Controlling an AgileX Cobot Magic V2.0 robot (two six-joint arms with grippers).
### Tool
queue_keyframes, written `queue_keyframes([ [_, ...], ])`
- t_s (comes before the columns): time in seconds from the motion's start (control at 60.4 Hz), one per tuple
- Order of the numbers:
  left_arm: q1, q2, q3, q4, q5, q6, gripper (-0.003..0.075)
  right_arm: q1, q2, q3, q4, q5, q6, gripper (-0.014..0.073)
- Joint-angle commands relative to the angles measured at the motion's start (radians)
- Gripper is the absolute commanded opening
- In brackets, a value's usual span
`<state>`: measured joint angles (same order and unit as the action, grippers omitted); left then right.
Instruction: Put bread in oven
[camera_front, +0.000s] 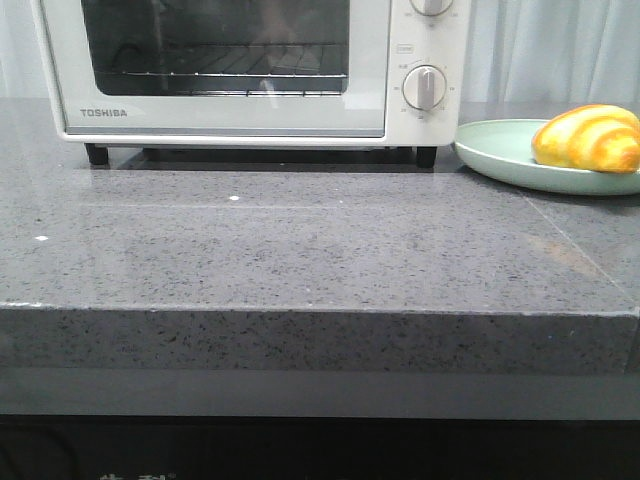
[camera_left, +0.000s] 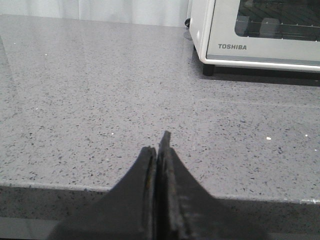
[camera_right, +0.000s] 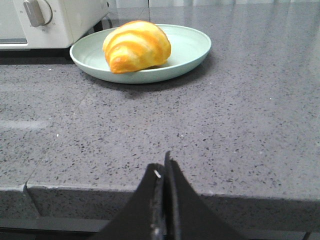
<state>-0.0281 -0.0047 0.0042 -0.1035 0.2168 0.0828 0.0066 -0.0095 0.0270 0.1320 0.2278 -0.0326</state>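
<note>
Right wrist view: the bread (camera_right: 136, 46) is seen resting on the green plate (camera_right: 192, 47) beside the oven (camera_right: 55, 20) — glossy, probably light and slippery, best taken across its middle. Both grippers — right (camera_right: 165, 170), left (camera_left: 161, 150) — are pressed closed, empty.

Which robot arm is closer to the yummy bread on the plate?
Right. The right tool points across bare counter at the bread on its plate. The left tool faces the oven; no bread shows in its view.
</note>
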Motion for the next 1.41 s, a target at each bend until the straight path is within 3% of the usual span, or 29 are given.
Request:
queue_keyframes([
  [0.0, 0.001, -0.017, 0.006, -0.002, -0.087, -0.006, -0.0020, -0.003, -0.024, -0.006, -0.010, -0.070, -0.001, -0.0069],
  [1.208, 0.001, -0.017, 0.006, -0.002, -0.089, -0.006, -0.0020, -0.003, -0.024, -0.006, -0.010, -0.070, -0.001, -0.0069],
  [1.39, 0.001, -0.017, 0.006, -0.039, -0.151, -0.006, -0.0020, -0.003, -0.024, -0.008, 0.000, -0.089, -0.001, -0.0069],
])
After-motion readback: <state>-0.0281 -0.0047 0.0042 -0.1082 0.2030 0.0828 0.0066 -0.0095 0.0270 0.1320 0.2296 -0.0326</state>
